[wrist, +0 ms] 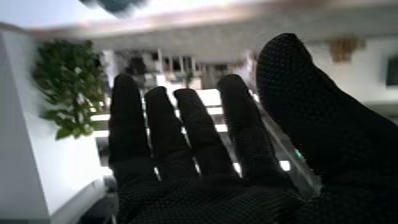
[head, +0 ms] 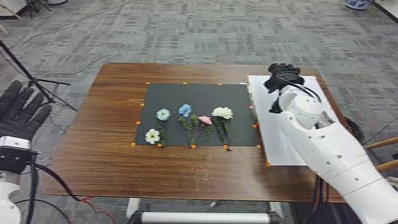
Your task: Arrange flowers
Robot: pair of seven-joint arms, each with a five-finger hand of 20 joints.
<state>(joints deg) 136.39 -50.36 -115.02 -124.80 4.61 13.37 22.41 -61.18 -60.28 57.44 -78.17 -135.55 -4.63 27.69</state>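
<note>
While right hand (head: pixel 284 77) hovers open, fingers straight, over white board (head: pixel 282 145), five flowers (head: pixel 222 113) lie left of hand on dark mat (head: pixel 200 92). Progress: row laid, uneven; perhaps only spacing left to adjust. Left hand (head: pixel 19 112): open, beside table.

Flowers (head: pixel 222 113) lie on a dark mat (head: pixel 200 93) — one perhaps pink — and the right hand (head: pixel 282 80) is over a white board (head: pixel 277 135).

on the table (head: pixel 111 115) lies a mat (head: pixel 197 94) — flowers (head: pixel 222 113) on its near half, a panel (head: pixel 282 145) at right.
</note>
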